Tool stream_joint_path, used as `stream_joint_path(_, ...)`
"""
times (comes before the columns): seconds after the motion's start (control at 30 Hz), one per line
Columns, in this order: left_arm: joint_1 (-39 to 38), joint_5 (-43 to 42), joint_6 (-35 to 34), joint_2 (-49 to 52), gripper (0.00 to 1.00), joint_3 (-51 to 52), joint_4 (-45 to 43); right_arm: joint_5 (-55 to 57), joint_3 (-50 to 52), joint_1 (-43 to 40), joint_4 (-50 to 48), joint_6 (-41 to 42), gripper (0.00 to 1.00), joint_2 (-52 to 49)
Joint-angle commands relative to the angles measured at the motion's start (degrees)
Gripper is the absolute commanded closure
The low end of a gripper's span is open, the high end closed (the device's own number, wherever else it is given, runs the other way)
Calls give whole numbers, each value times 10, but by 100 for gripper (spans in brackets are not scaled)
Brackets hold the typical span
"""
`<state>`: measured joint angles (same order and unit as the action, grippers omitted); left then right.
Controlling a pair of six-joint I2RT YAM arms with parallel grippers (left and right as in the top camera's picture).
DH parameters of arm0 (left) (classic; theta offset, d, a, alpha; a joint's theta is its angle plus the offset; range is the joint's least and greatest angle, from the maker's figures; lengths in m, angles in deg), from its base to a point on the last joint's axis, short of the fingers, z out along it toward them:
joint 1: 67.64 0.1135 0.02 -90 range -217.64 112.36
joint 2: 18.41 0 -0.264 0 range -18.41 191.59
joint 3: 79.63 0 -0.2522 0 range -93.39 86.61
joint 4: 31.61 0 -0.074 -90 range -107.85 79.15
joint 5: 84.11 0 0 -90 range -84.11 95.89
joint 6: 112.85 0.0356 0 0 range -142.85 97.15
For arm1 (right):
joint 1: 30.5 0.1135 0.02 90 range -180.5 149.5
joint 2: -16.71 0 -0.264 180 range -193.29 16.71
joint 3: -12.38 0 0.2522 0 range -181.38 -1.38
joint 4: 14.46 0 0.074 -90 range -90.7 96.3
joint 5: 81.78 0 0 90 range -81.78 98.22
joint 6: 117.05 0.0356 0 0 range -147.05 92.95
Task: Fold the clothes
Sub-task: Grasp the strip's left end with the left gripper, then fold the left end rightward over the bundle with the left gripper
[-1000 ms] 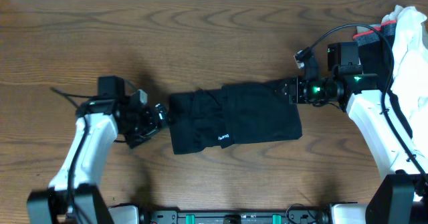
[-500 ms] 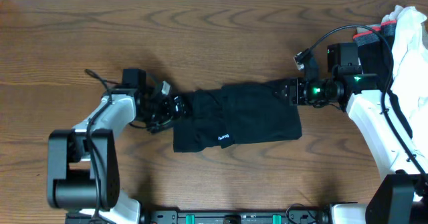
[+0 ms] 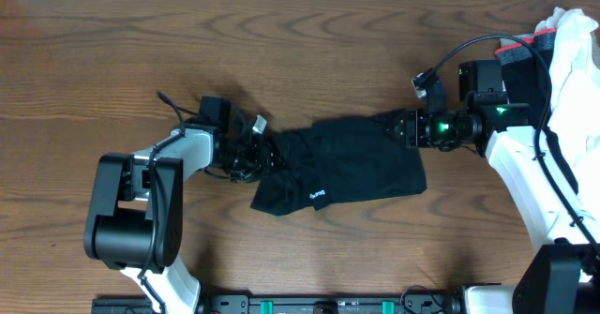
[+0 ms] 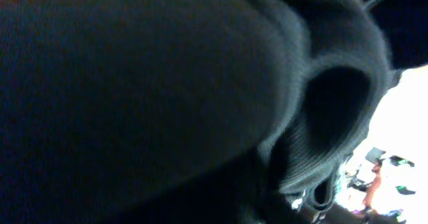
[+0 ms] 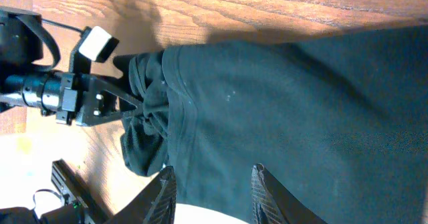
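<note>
Clothes (image 3: 356,164), soft black knit, bunch inside the clamped left gripper (image 3: 265,155); right gripper (image 3: 404,127) spread.

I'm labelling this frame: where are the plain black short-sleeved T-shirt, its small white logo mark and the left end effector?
Plain black short-sleeved T-shirt (image 3: 361,159): overhead view, middle of the fabric.
Small white logo mark (image 3: 317,197): overhead view, centre of the print.
Left end effector (image 3: 262,155): overhead view, fingertips in bunched fabric.

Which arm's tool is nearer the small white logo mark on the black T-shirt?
Left. The left tool grips the plain black soft T-shirt at its bunched edge, close to the small white logo mark; the right tool sits at the far opposite corner.
</note>
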<state>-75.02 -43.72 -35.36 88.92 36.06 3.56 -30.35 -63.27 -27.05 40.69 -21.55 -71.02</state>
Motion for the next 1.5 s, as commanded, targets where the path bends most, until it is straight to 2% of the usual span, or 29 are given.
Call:
stream_joint_path(0.0,-7,97,0,40,80,31,10,-2,-4,-5,2,-9,66,3)
stream_joint_path(0.17,1,97,0,21,94,31,31,-2,-4,-5,2,-9,67,3)
stream_joint_path(0.37,71,109,29,-60,94,13,108,-2,-4,-5,2,-9,67,3)
stream_joint_path(0.53,142,198,81,-139,94,-38,229,-2,-4,-5,2,-9,67,3)
stream_joint_path(0.67,177,294,97,-172,94,-91,312,-2,-4,-5,0,-9,68,3)
stream_joint_path(0.87,196,305,92,-177,94,-218,415,-2,-4,-5,0,-9,69,3)
stream_joint_path(1.0,171,318,88,-177,94,-334,496,-2,-4,-5,0,-9,68,3)
stream_joint_path(1.1,119,350,61,-177,94,-392,525,-2,-4,-5,-2,-9,68,3)
stream_joint_path(1.33,-28,465,-13,-126,93,-389,521,-3,-4,-5,-2,-9,69,3)
stream_joint_path(1.47,-79,480,-40,-63,94,-387,530,-3,-4,-5,-1,-9,69,3)
